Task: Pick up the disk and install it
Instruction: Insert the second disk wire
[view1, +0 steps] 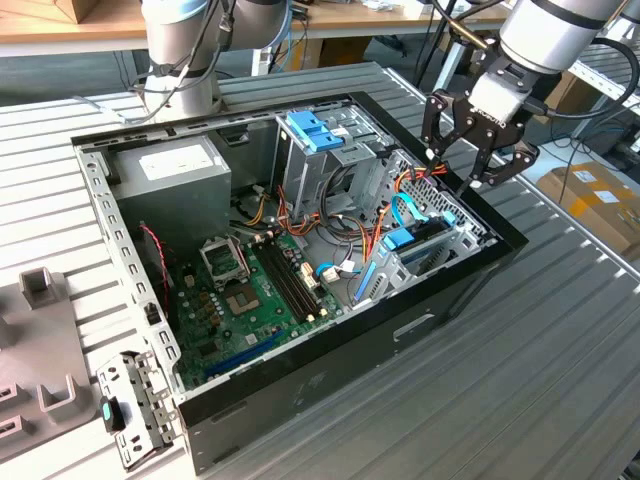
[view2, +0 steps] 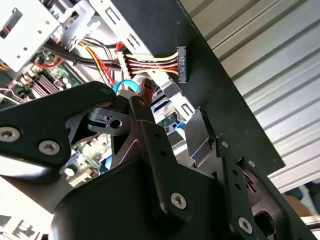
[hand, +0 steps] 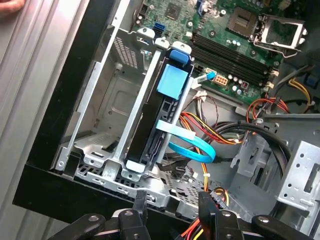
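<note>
The disk (hand: 154, 125) stands on edge in the drive bay at the case's wall, a dark slab between metal rails with its light blue carrier tab (hand: 173, 81) at one end. In the exterior view the disk (view1: 418, 240) sits in the bay at the case's right side. My gripper (view1: 457, 172) hangs open just above that bay, over the case rim, with nothing between its fingers. In the first wrist view the gripper (hand: 172, 206) is above the disk's end, apart from it. The gripper (view2: 175, 125) also appears in the second wrist view, over the bay.
The open black computer case (view1: 455, 290) lies on a slatted metal table. Inside are a grey power-supply box (view1: 175, 175), a tall metal cage with a blue latch (view1: 315, 130), the motherboard (view1: 250, 290), a blue data cable (hand: 195, 147) and a loose power connector (view2: 181, 62).
</note>
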